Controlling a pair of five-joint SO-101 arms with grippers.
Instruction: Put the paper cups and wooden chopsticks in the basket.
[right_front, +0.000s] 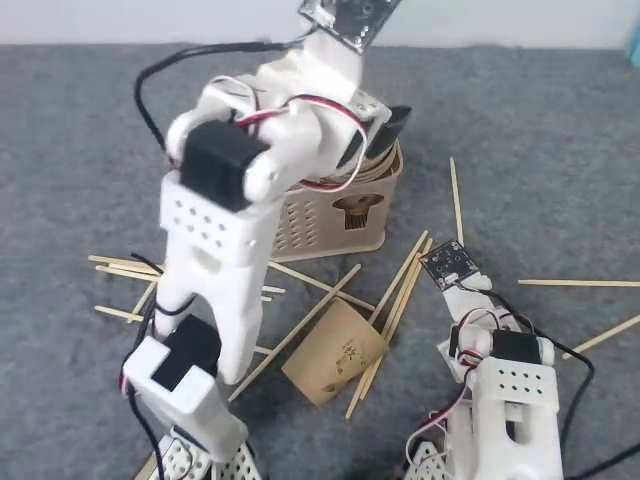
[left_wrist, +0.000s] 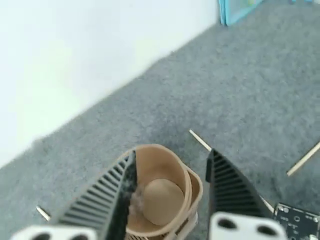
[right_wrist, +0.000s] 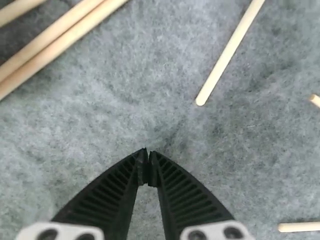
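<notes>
A beige slotted basket (right_front: 335, 225) stands at the middle back of the grey carpet. My left gripper (right_front: 377, 140) hangs over its right side, open. In the left wrist view, my left gripper (left_wrist: 172, 182) is above a brown paper cup (left_wrist: 160, 197) nested upright in another cup inside the basket; both fingers are clear of its rim. A second paper cup (right_front: 335, 352) lies on its side in front of the basket. Wooden chopsticks (right_front: 400, 295) are scattered around it. My right gripper (right_wrist: 148, 161) is shut and empty, low over bare carpet, with a chopstick (right_wrist: 229, 52) just beyond its tips.
More chopsticks lie left of the basket (right_front: 125, 268), behind it on the right (right_front: 457, 200) and at the far right (right_front: 580, 283). The right arm's base (right_front: 505, 410) stands at the front right. A white wall (left_wrist: 75, 60) borders the carpet behind the basket.
</notes>
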